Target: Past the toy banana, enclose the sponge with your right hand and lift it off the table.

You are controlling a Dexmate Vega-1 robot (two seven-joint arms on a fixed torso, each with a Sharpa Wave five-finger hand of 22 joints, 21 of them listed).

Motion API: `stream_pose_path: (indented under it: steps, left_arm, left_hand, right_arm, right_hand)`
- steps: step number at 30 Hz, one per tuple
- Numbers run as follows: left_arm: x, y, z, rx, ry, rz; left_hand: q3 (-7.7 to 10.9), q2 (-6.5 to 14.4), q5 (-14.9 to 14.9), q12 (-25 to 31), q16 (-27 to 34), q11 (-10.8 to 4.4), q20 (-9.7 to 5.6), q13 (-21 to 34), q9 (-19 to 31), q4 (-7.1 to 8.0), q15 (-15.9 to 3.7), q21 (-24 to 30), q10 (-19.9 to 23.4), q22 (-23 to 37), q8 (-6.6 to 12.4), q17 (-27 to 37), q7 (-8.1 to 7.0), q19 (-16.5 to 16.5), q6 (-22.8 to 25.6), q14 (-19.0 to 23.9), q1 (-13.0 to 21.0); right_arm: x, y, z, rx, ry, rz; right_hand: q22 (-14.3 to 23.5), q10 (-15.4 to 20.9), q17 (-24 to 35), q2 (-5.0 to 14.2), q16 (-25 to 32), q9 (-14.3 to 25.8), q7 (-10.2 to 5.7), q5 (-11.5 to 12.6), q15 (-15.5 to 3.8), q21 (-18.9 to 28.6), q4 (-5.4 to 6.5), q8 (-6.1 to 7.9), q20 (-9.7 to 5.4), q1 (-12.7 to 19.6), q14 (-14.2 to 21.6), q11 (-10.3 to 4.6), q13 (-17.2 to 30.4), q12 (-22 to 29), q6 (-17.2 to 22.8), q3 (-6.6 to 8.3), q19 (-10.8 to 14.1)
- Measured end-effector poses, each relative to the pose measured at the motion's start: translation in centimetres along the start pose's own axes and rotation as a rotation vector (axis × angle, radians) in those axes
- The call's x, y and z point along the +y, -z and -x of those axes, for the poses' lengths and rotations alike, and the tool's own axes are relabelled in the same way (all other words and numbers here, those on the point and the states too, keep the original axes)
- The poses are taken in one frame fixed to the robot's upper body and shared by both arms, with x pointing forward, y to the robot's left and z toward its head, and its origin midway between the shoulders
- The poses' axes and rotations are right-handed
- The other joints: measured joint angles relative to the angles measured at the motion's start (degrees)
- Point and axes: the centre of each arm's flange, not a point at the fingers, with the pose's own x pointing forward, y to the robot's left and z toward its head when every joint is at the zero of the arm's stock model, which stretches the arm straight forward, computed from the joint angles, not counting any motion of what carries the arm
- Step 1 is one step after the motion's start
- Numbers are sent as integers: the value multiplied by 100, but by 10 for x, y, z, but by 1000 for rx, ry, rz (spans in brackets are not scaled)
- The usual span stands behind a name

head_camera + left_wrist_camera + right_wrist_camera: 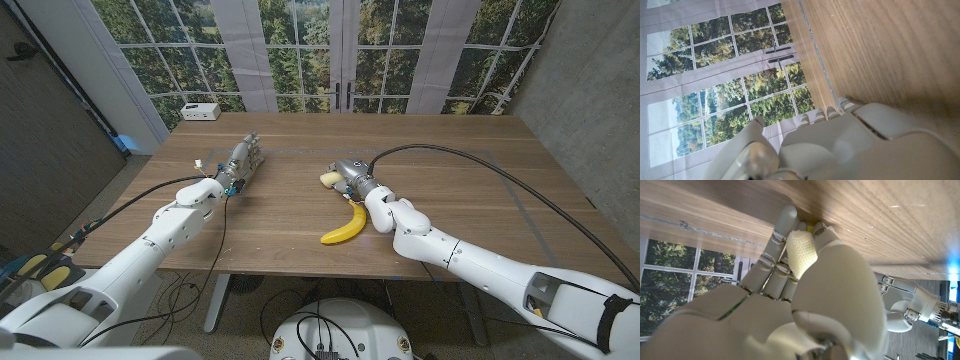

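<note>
The pale yellow sponge (329, 179) lies on the wooden table (470, 170), just beyond the toy banana (344, 227). My right hand (350, 177) is on the sponge, reaching over the banana's far end. In the right wrist view the fingers (782, 235) and thumb curl around the sponge (801, 254), with the fingertips against the wood. The sponge looks to be still at table level. My left hand (243, 160) hovers above the left part of the table with its fingers stretched out and nothing in it; its palm side shows in the left wrist view.
A small white box (201, 111) sits at the table's far left corner. Windows stand behind the far edge. A black cable (520, 185) arcs over the right side of the table. My left hand (910, 307) also appears in the right wrist view.
</note>
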Motion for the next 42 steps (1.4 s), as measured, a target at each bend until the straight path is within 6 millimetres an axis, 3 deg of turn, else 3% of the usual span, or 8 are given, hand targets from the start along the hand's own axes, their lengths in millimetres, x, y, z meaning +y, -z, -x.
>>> stream_pose_path:
  steps: [2, 4, 20, 21, 42]
  left_arm:
    - [0, 0, 0, 0, 1, -1]
    - [-1, -1, -1, -1, 1, -2]
    - [-2, -1, -1, -1, 4, -2]
    - [-2, 1, -1, 1, 4, -1]
    - [0, 2, 2, -10, 2, 7]
  left_hand:
    - [0, 0, 0, 0, 0, 0, 0, 0, 0, 0, 0, 0, 0, 0, 0, 0, 0, 0, 0, 0, 0]
    - [0, 0, 0, 0, 0, 0, 0, 0, 0, 0, 0, 0, 0, 0, 0, 0, 0, 0, 0, 0, 0]
    - [-23, 0, 0, 0, 0, 0, 0, 0, 0, 22, 0, 0, 0, 0, 0, 0, 0, 0, 0, 0, 0]
    - [-23, 0, 0, 0, 0, 0, 0, 0, 0, 22, 0, 0, 0, 0, 0, 0, 0, 0, 0, 0, 0]
    - [-23, 0, 22, 0, 0, 0, 0, 0, 0, 22, 0, 0, 0, 0, 0, 0, 0, 0, 0, 0, 0]
  right_arm:
    - [0, 1, 1, -7, 16, -11]
    - [0, 2, 2, -10, 25, -18]
    - [-14, 7, 2, -27, 97, -67]
    - [-20, -2, 3, -80, 143, -89]
    - [-56, -12, 2, -168, 276, -107]
  right_hand:
    - [0, 52, -25, 39, 3, 0, 21, 0, -353, 40, 11, 0, 0, -39, 342, 15, 0, 15, 40, -9, 0]
    - [0, 53, -34, 56, 2, 0, 22, 1, -432, 78, 24, 0, 0, -56, 380, 14, 1, 29, 40, -23, 0]
    - [-17, 208, -16, 84, 7, 32, 91, -68, -491, 173, 44, -2, 32, -84, 446, 67, 64, 36, 196, -4, -31]
    - [-17, 228, -16, 84, 7, 32, 82, -70, -502, 173, 43, -3, 29, -84, 458, 87, 68, 36, 205, -5, -34]
    - [-16, 247, 11, 83, 5, 28, 106, -50, -501, 291, 45, -33, 32, -83, 497, 109, 81, 40, 246, -2, -93]
